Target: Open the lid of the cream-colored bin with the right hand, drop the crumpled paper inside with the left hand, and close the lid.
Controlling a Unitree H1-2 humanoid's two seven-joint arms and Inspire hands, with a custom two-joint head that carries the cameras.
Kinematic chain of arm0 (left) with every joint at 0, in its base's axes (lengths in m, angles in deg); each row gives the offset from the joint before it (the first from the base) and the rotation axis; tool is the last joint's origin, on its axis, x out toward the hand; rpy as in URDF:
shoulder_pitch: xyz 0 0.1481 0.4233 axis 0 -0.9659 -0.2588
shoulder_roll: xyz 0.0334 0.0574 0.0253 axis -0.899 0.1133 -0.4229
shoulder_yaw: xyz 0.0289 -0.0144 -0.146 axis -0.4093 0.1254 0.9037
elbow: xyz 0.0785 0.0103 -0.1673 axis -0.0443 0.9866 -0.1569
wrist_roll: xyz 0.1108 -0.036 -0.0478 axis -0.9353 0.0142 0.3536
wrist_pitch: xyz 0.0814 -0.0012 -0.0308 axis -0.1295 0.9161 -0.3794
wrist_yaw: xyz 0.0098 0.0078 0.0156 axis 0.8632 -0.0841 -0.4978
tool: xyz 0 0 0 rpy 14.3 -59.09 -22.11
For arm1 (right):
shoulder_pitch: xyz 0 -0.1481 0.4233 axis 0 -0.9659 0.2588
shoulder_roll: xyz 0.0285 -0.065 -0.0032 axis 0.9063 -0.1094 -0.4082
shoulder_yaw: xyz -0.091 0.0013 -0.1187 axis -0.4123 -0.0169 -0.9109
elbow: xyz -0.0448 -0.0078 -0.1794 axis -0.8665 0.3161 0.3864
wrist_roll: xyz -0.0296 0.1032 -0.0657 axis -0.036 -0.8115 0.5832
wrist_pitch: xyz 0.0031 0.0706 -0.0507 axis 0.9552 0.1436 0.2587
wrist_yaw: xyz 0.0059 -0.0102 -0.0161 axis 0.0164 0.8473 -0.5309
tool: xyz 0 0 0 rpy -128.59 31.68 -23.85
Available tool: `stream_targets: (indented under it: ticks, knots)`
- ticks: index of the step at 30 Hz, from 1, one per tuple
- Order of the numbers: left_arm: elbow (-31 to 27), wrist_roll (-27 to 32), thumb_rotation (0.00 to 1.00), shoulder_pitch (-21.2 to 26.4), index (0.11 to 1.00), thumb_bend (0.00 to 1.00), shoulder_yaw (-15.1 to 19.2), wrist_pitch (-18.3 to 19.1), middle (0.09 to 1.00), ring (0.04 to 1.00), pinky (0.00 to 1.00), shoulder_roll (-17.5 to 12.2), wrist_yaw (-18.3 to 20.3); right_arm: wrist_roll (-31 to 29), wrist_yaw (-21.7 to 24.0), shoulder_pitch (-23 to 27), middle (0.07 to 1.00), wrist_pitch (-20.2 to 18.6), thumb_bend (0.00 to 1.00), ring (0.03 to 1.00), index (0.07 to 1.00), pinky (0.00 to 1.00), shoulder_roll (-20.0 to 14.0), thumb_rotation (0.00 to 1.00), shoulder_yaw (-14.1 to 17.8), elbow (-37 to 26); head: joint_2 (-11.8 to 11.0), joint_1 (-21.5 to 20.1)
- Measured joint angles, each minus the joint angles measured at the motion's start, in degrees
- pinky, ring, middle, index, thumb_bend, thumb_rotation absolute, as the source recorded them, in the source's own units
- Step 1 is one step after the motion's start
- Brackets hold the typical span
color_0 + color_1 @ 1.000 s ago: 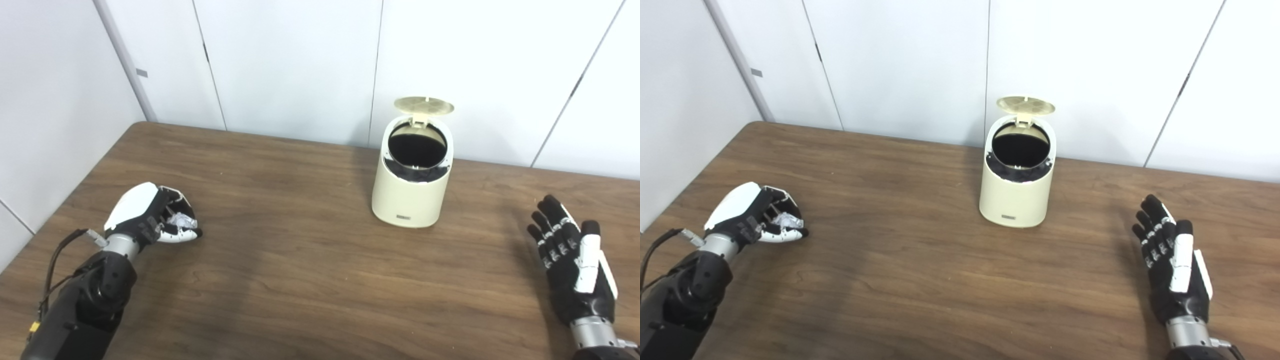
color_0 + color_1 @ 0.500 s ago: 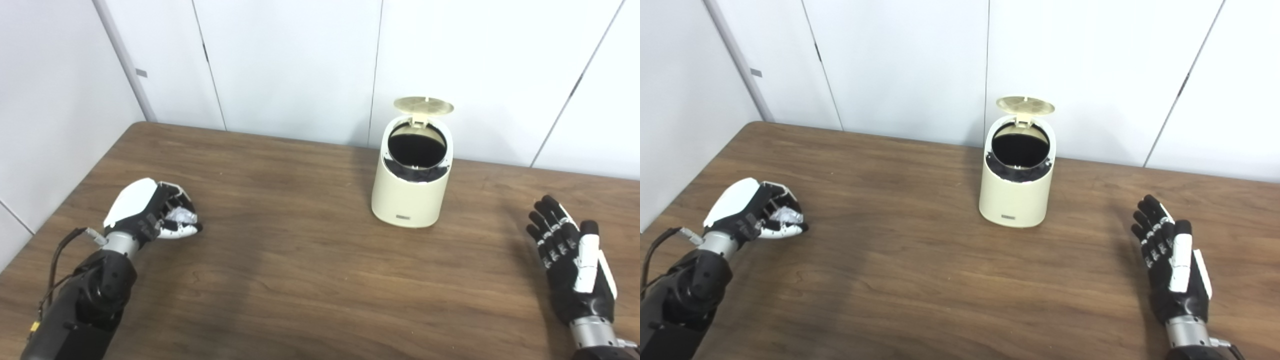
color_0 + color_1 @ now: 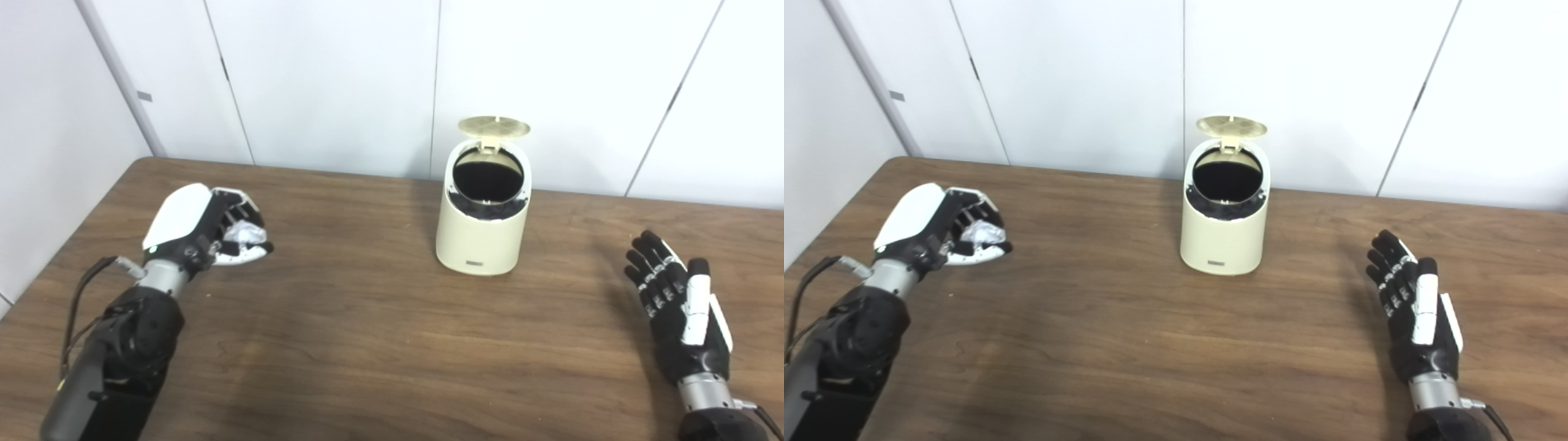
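Standing toward the back of the counter [image 3: 367, 343], close to the white wall panels, the cream bin [image 3: 481, 208] has its round lid [image 3: 493, 126] tipped up on the rear hinge, so its dark mouth faces forward and the opening step looks done. The crumpled paper [image 3: 244, 233] sits well to the left of the bin, wrapped in the curled fingers of the left robot hand [image 3: 205, 229], which hovers over the counter with its white back uppermost. The right robot hand [image 3: 680, 312] is held up at the right, fingers spread and straight, holding nothing and well apart from the bin. The step in hand seems to be carrying the paper across; the next move calls for lifting the left robot hand above the rim, centring it over the mouth, and then loosening the fingers so the ball falls inside rather than catching on the raised lid. Much of the paper shows between the fingers, and the bin's inside is too dark to tell what it holds.
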Motion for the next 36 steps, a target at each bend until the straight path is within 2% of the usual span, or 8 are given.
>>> stream_targets:
  ticks: [5,13,18,21,24,28,32,36]
  knots:
    - [-0.9,-2.0,0.00,2.7,0.472,0.48,-2.0,2.7,0.507,0.448,0.37,2.4,1.8,0.5,0.0,0.0,0.918,0.2,0.54,0.927,0.858,0.94,0.2,1.00,0.0,0.0,-0.5,-2.3]
    - [-0.9,-2.8,0.00,6.5,0.472,0.48,-3.9,2.8,0.485,0.431,0.34,3.7,3.5,1.0,-1.0,0.2,0.924,0.3,0.57,0.932,0.865,0.95,1.0,1.00,0.1,0.0,-1.0,-4.2]
    - [-1.0,-4.2,0.00,8.9,0.475,0.48,-5.3,3.3,0.503,0.443,0.40,5.0,4.5,1.1,-1.3,0.3,0.916,1.0,0.58,0.932,0.860,0.96,1.4,1.00,0.2,0.0,-1.8,-5.2]
    - [-1.3,-4.4,0.00,10.3,0.479,0.48,-5.9,3.6,0.506,0.430,0.38,5.3,6.1,1.2,-1.4,0.4,0.913,1.7,0.59,0.929,0.858,0.95,1.7,1.00,0.2,0.0,-2.0,-5.4]
    - [-1.2,-4.2,0.00,11.8,0.467,0.48,-6.0,3.0,0.492,0.426,0.36,5.6,6.2,1.3,-1.4,0.4,0.909,2.2,0.58,0.925,0.852,0.94,2.0,0.99,0.2,0.0,-2.2,-5.5]
    - [-0.2,-3.1,0.00,13.6,0.479,0.47,-6.1,0.3,0.488,0.414,0.35,6.1,5.9,1.3,-1.5,0.5,0.917,2.3,0.57,0.931,0.855,0.95,2.6,1.00,0.1,0.0,-2.8,-6.0]
    - [0.2,-2.8,0.00,14.9,0.479,0.48,-6.9,-0.4,0.490,0.410,0.36,7.5,5.9,1.4,-1.5,0.6,0.920,2.4,0.55,0.934,0.859,0.97,2.8,1.00,0.1,0.0,-3.3,-6.2]
    - [0.2,-3.1,0.00,16.3,0.492,0.47,-7.9,-0.4,0.495,0.389,0.32,9.3,5.9,1.5,-1.5,0.7,0.918,2.5,0.55,0.933,0.859,0.97,2.9,1.00,0.1,0.1,-3.6,-6.5]
